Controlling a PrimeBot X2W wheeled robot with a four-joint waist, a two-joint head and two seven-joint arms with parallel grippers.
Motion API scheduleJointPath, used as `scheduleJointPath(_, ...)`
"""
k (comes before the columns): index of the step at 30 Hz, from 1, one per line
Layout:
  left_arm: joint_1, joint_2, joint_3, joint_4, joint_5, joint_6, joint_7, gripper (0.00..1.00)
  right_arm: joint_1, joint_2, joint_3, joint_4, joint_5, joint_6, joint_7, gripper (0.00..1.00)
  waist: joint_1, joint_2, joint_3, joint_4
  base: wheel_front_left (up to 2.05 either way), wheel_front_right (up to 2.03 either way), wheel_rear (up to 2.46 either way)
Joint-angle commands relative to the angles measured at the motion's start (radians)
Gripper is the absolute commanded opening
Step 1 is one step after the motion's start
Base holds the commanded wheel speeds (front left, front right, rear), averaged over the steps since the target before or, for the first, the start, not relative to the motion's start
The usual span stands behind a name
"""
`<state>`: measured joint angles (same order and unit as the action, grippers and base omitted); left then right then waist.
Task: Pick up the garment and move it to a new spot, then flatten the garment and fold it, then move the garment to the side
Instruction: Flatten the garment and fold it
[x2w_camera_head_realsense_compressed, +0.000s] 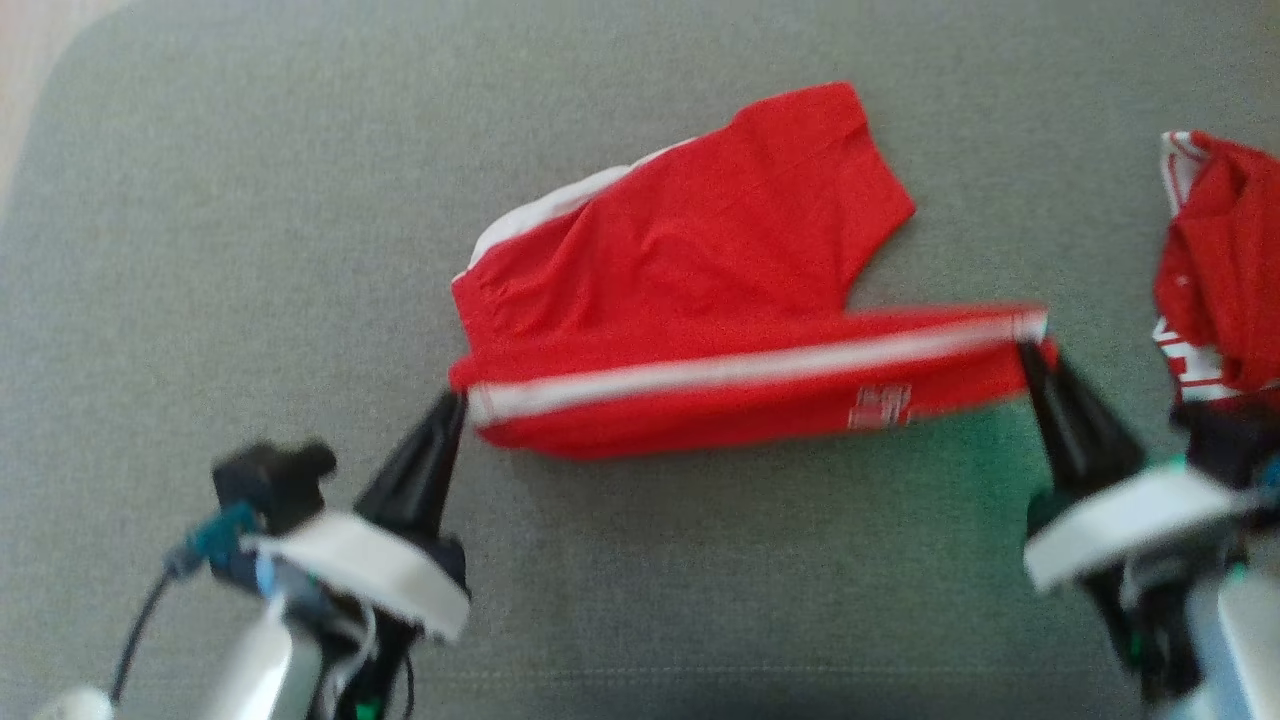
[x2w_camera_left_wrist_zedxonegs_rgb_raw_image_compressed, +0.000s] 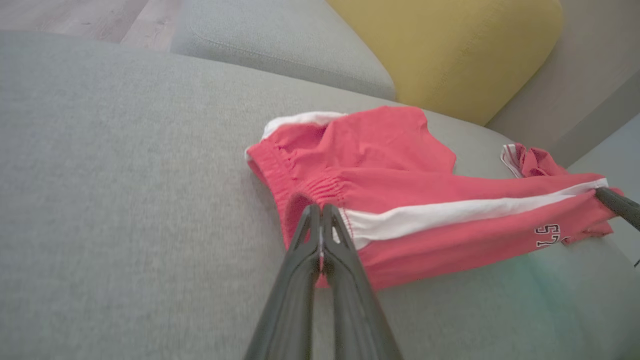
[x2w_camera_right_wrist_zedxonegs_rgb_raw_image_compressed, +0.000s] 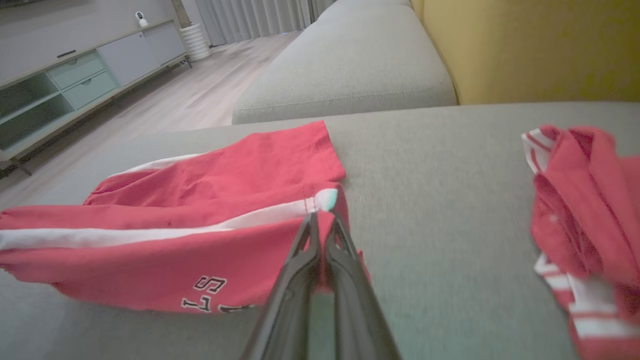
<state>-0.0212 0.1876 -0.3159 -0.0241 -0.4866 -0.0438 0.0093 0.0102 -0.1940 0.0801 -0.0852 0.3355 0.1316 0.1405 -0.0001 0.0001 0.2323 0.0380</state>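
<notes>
Shorts lie mid-frame in the head view on the sofa, the striped leg stretched between our claws. Our left claw is clenched on the waistband corner, our right claw on the leg hem. We should move both ends level and taut so the fold lands square. Blur smears the print; a second garment is cut off at right.

L gripper & R gripper both pinched shut on opposite garment ends, arms spread, fingers angled inward.
</notes>
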Motion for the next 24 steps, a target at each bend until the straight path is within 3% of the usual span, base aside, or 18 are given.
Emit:
scheduleJointPath(1,-0.075,0.012,0.038,-0.017,-0.009,-0.007,0.002,0.0,-0.089,-0.037,0.031,-0.01,0.01,-0.001,-0.005,0.0,0.0001,-0.0001,0.035,0.015,0.0,0.0,0.0)
scheduleJointPath(11,-0.346,-0.057,0.018,0.175,-0.095,-0.061,-0.002,0.0,-0.536,-0.134,0.159,0.319,0.085,-0.001,-0.026,0.0,0.0001,-0.0001,0.166,0.108,0.0,0.0,0.0)
scheduleJointPath(24,-0.585,-0.109,-0.058,0.426,-0.12,-0.084,-0.194,0.0,-0.864,-0.177,0.303,0.725,0.174,-0.001,-0.159,0.0,0.0001,-0.0001,0.222,0.182,0.0,0.0,0.0)
